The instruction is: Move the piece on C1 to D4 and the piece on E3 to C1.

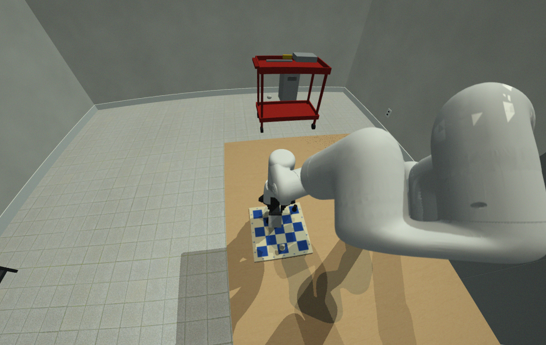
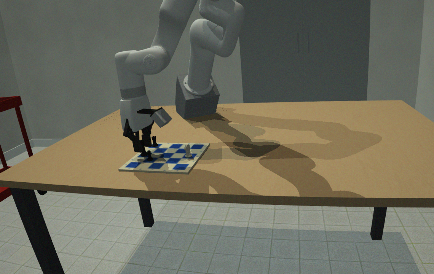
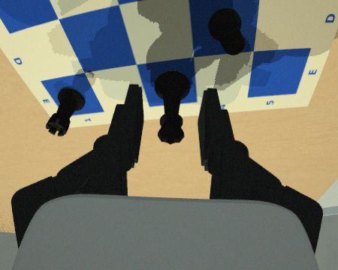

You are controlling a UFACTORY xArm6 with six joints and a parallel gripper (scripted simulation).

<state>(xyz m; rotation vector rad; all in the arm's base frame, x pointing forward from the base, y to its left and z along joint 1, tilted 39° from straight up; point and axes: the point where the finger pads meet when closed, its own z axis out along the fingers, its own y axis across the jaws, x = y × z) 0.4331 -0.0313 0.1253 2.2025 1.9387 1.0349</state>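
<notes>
The blue-and-cream chessboard (image 2: 165, 157) lies on the wooden table and also shows in the top view (image 1: 280, 234). In the wrist view a slim black piece (image 3: 171, 105) stands upright on E3, on the board's near edge row. My gripper (image 3: 171, 103) is low over it, open, with one finger on each side and a gap on both sides. A black pawn (image 3: 226, 27) stands on D4. A black rook (image 3: 64, 107) stands on E1. A white piece (image 2: 187, 150) stands on the far side of the board. In the exterior view the gripper (image 2: 140, 150) reaches down to board level.
The arm's grey base block (image 2: 196, 98) stands on the table behind the board. A red cart (image 1: 290, 90) stands on the floor beyond the table. The large arm link (image 1: 437, 189) blocks much of the top view.
</notes>
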